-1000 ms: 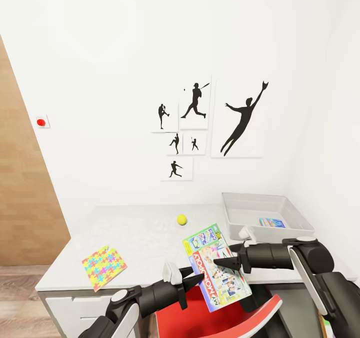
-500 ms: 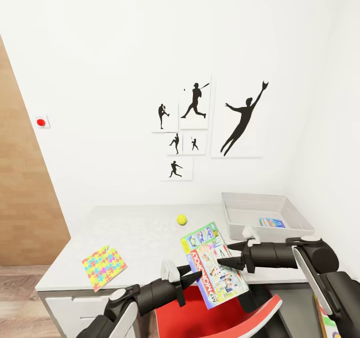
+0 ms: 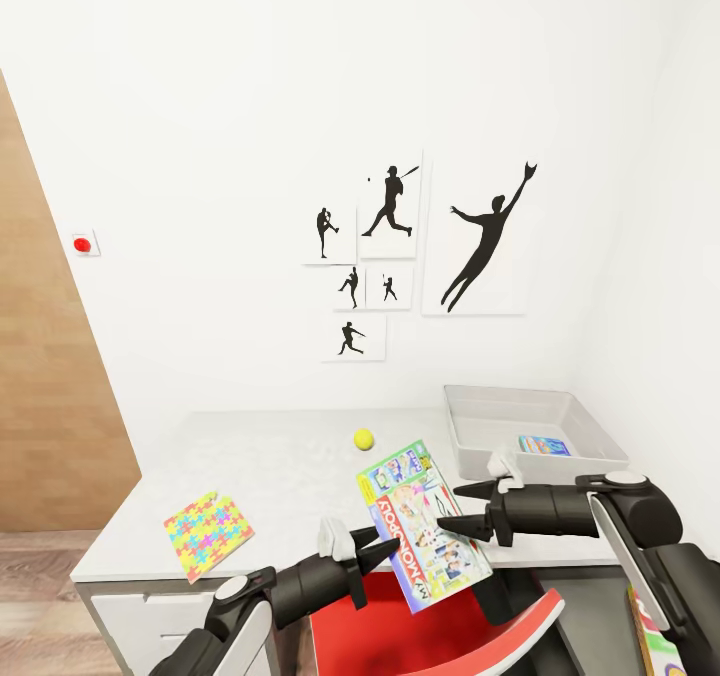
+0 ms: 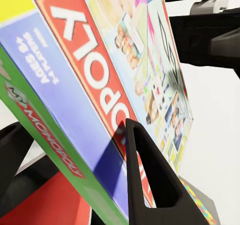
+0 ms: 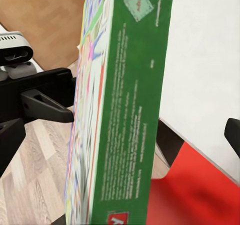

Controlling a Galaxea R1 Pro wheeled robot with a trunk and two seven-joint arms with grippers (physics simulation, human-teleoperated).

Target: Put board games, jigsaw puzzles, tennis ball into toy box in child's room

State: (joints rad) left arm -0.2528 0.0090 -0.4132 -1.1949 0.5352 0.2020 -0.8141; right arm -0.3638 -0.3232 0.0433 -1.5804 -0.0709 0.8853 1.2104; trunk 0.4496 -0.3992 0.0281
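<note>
The game [image 3: 423,526], a flat glossy cardboard box with a green rim, was pinched between both claws over the table's [image 3: 280,476] front edge, tilted, above a red chair [image 3: 440,636]. Left claw [image 3: 385,548] clamped its 8 o'clock edge, right claw [image 3: 448,527] its 3 o'clock side. Big white "MONOPOLY" on a red band, "MY MONOPOLY" on the rim, something like "AGES 8+" on the blue bit. Compared with a second ago, the box had shifted a touch toward 10 o'clock and looked steeper. Fuzzy ball [image 3: 363,440] sat at 11 o'clock of it, puzzle [image 3: 208,534] at 9. Grey sloped-wall bin [image 3: 470,426] at 2 held a small blue box [image 3: 544,446].
</note>
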